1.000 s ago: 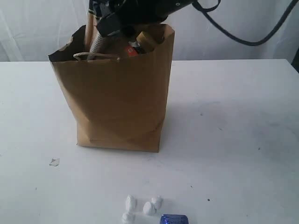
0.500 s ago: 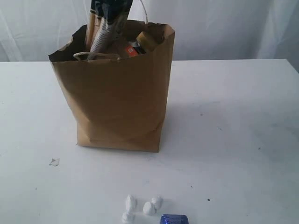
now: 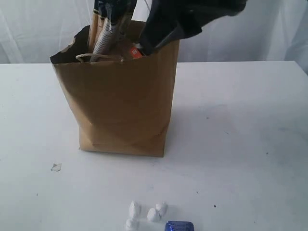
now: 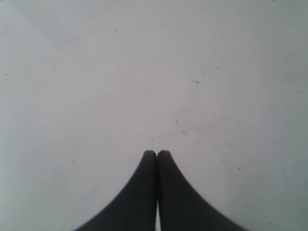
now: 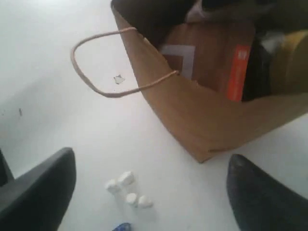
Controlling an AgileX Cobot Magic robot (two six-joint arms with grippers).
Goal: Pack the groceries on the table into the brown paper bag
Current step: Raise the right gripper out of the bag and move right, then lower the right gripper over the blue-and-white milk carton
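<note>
The brown paper bag [image 3: 120,96] stands upright on the white table [image 3: 240,120], its rim torn. A flat spaghetti packet [image 3: 109,24] sticks up out of it, with an orange-marked item [image 3: 135,52] beside it. In the right wrist view the bag [image 5: 207,115] holds a brown pouch [image 5: 202,48], an orange-edged pack [image 5: 237,72] and a gold lid [image 5: 294,60]. My right gripper [image 5: 149,180] hangs open and empty over the bag's right rim; its arm [image 3: 187,17] hides part of that rim. My left gripper [image 4: 157,153] is shut over bare table [image 4: 144,72], holding nothing.
Several small white lumps [image 3: 147,211] and a small blue object [image 3: 179,226] lie near the front edge. A tiny scrap [image 3: 56,167] lies left of the bag. A twine handle [image 5: 96,62] loops out from the bag's rim.
The right arm, over the bag a second ago and out of view half a second ago, is back above the bag's right rim and now hides the gold lid in the exterior view.
</note>
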